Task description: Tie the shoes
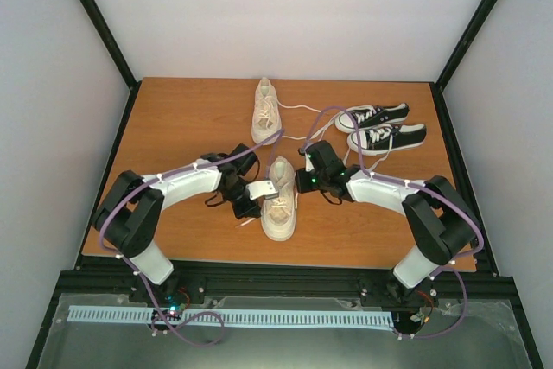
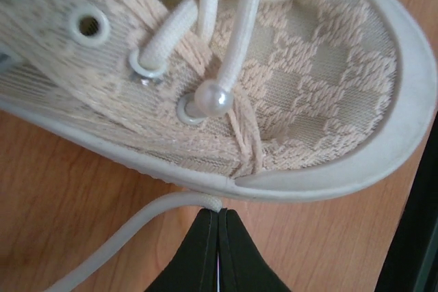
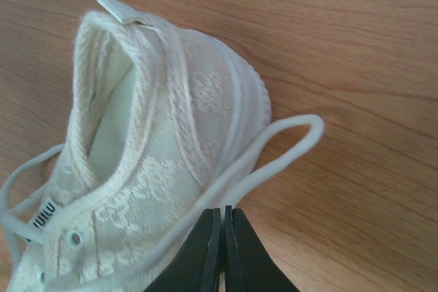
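Two pinches grip the near shoe [image 1: 279, 209] on the surface [image 1: 173, 127]: left gripper [image 2: 219, 213] closed on a lace end [image 2: 137, 227] by the toe, right gripper [image 3: 222, 211] closed on a loop [image 3: 287, 148] by the heel, best pulled apart evenly.

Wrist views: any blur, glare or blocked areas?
Left wrist: sharp, with a small glint on the pearl bead; a dark strip blocks the lower right edge. Right wrist: the shoe heel is slightly soft, the wood grain is clearer, and there is no glare.

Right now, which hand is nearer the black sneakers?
Right. The right hand is on the near cream shoe's side facing the black sneakers; the left hand is on its opposite side.
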You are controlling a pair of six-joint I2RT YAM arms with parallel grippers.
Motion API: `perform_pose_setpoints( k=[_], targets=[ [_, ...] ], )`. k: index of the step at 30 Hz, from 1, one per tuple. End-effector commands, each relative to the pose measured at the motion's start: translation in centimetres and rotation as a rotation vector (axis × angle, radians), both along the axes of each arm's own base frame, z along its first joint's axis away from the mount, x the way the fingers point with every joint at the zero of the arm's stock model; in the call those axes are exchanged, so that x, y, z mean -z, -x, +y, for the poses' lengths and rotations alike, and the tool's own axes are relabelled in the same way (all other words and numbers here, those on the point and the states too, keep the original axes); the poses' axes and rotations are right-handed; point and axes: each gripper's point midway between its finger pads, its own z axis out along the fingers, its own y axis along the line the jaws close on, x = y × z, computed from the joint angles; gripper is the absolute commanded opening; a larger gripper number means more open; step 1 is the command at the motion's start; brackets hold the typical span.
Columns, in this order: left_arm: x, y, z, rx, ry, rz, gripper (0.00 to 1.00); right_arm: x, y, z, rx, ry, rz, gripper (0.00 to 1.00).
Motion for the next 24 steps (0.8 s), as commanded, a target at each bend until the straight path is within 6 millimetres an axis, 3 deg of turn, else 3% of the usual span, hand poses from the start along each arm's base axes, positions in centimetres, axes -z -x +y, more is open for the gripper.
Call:
perform_pose_setpoints(
  k=[1,5,7,10,13,17,19,24],
  targets=[
    [-4.2,-2.0,0.3,-0.034,0.042,-0.080,0.01,-2.4,-0.5,-2.6,0.068,0.057,-0.051,0.03],
    [-7.5,-5.1,4.8,-0.184,-0.006,-0.150,0.01,-5.2,0.6,-5.7,0.093,0.093,-0.093,0.03],
    [-9.3,-6.1,7.1,-0.245,-0.028,-0.177,0.01,-6.9,2.1,-5.7,0.016,0.088,-0.102,0.03],
    [-11.8,-5.7,9.1,-0.255,-0.063,-0.207,0.01,-9.5,5.0,-5.0,-0.133,0.041,-0.098,0.03],
    [-13.7,-4.1,9.1,-0.221,-0.045,-0.184,0.01,-12.6,7.5,-3.9,-0.238,-0.075,-0.115,0.03],
    [-15.3,-2.2,8.3,-0.177,0.023,-0.146,0.01,-17.9,9.7,-0.3,-0.364,-0.395,-0.158,0.03],
    [-16.2,-1.4,7.8,-0.145,0.057,-0.143,0.01,-20.1,9.2,0.9,-0.369,-0.525,-0.200,0.03],
    [-18.4,1.0,5.5,-0.012,0.171,-0.146,0.01,-23.1,4.9,1.6,-0.124,-0.657,-0.313,0.03]
  ],
)
